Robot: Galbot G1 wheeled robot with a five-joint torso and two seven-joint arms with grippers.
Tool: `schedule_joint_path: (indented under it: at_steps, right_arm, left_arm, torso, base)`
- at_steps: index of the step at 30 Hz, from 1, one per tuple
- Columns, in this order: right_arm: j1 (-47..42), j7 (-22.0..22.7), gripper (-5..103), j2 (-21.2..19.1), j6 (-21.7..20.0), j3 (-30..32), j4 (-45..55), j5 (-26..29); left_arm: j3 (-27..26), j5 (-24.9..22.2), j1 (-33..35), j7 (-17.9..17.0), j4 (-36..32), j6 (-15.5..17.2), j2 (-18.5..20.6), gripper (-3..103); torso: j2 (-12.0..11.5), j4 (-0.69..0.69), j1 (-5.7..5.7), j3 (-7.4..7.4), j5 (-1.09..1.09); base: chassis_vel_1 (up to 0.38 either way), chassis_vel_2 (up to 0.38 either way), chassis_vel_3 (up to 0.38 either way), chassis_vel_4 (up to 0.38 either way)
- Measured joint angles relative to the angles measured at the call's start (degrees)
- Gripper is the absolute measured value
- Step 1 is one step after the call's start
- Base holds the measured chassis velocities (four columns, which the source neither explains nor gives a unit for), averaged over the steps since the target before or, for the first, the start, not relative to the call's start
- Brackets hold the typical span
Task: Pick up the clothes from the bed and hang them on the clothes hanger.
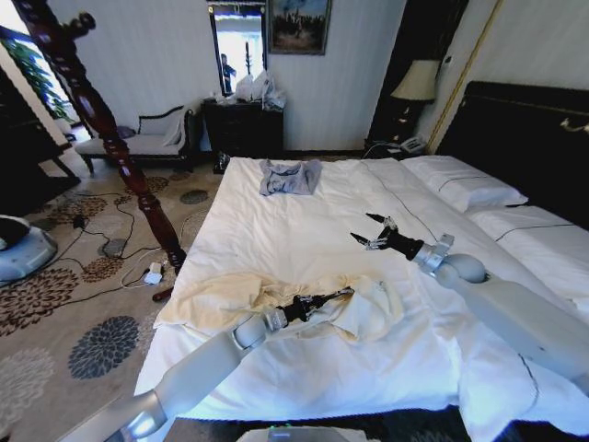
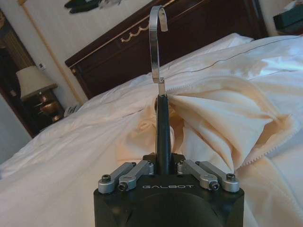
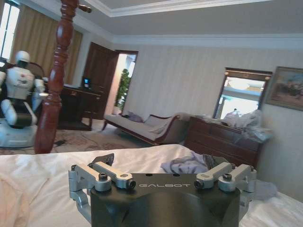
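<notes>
Left gripper (image 2: 163, 172) nearest the lens in its wrist view, fingers clamped on the black body of the hanger (image 2: 163, 127). Silver hook (image 2: 158, 42) stands up and away from the gripper, toward the dark headboard (image 2: 142, 52). Hanger seen edge-on here; long axis runs roughly in line with the arm.

In the head view the left gripper (image 1: 313, 302) sits low over the cream shirt (image 1: 239, 299), hanger tip pushed into the folds near the collar end. Shirt lies crumpled across the near part of the bed (image 1: 304, 230), long axis running across it, toward the left edge.

Judgement: fabric looks thin, light, limp; will sag and slide off a smooth hanger. Best hold probably at collar or shoulder seam, not the loose middle.

Right gripper (image 1: 377, 232) hovers above bare sheet, beyond the shirt, fingers spread apart, holding nothing. Grey-blue garment (image 1: 289, 177) lies well apart, near the far edge of the bed.
</notes>
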Motion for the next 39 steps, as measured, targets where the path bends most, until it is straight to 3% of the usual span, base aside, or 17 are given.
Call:
schedule_joint_path:
  at_steps: [8, 14, 16, 17, 19, 21, 22, 27, 31, 34, 39]
  right_arm:
    - [-1.7, 1.5, 100, 0.3, 0.6, 0.4, 1.5, -0.8]
    - [-2.6, 1.3, 100, -0.2, 1.5, 0.9, 1.7, -0.8]
    - [-2.8, 1.1, 100, -0.2, 1.7, 1.0, 1.4, -0.8]
    - [-2.9, 1.0, 100, -0.1, 1.9, 1.0, 1.2, -0.9]
    - [-3.1, 0.8, 100, 0.1, 2.2, 1.0, 0.8, -1.1]
    - [-3.1, 0.8, 100, 0.1, 2.2, 1.0, 0.8, -1.1]
    - [-3.1, 0.8, 100, 0.2, 2.2, 1.0, 0.7, -1.1]
    - [-4.0, 2.0, 100, -0.5, 1.8, 1.6, 1.5, -1.2]
    - [-7.0, 6.4, 100, -2.2, -0.7, 3.7, 4.2, -1.6]
    - [-10.3, 14.7, 100, -3.8, -3.4, 4.7, 8.3, -2.9]
    - [-12.3, 19.3, 100, -3.9, -4.9, 4.5, 10.3, -4.8]
  left_arm:
    - [0.2, 0.2, -0.8, -0.6, 2.2, 0.1, -2.3, 14]
    - [0.0, 0.2, -0.7, -0.5, 2.1, 0.2, -2.0, 40]
    - [-0.2, 0.2, -0.7, -0.4, 2.4, 0.3, -2.1, 40]
    - [-0.3, 0.1, -0.7, -0.5, 2.9, 0.3, -2.4, 48]
    - [-0.7, -0.1, -0.7, -0.7, 4.3, 0.5, -3.8, 41]
    - [-0.8, -0.1, -0.7, -0.7, 4.6, 0.5, -4.1, 41]
    - [-1.1, -0.2, -0.7, -0.8, 5.1, 0.5, -4.9, 30]
    - [-2.4, -0.8, -0.2, -0.9, 4.7, 0.6, -5.6, 16]
    - [-3.9, -1.8, 0.8, -1.0, 3.7, 0.7, -5.6, 16]
    - [-7.1, -4.1, 2.7, -1.2, 1.5, 0.9, -5.1, 16]
    - [-10.8, -6.4, 4.8, -2.1, -1.1, 1.3, -4.4, 16]
  torso:
    - [0.0, 0.03, 0.01, 0.01, 0.02]
    - [0.0, 0.02, 0.01, 0.02, 0.02]
    - [0.0, 0.03, 0.01, 0.01, 0.02]
    - [0.0, 0.02, 0.01, 0.01, 0.02]
    - [0.0, 0.02, 0.02, 0.02, 0.03]
    - [0.0, 0.02, 0.02, 0.02, 0.03]
    - [0.0, 0.02, 0.02, 0.02, 0.02]
    - [0.0, 0.04, 0.02, 0.01, 0.03]
    - [0.0, 0.01, 0.02, 0.01, 0.02]
    - [0.0, 0.0, 0.01, 0.01, 0.02]
    - [0.0, 0.04, 0.02, 0.01, 0.02]
  base:
    - [0.0, 0.0, 0.0, 0.0]
    - [0.0, 0.0, 0.0, 0.0]
    - [0.0, 0.0, 0.0, 0.0]
    - [0.0, 0.0, 0.0, 0.0]
    - [0.0, 0.0, 0.0, 0.0]
    - [0.0, 0.0, 0.0, 0.0]
    - [0.0, 0.0, 0.0, 0.0]
    - [0.0, 0.0, 0.0, 0.0]
    - [0.0, 0.0, 0.0, 0.0]
    - [0.0, 0.0, 0.0, 0.0]
    - [0.0, 0.0, 0.0, 0.0]
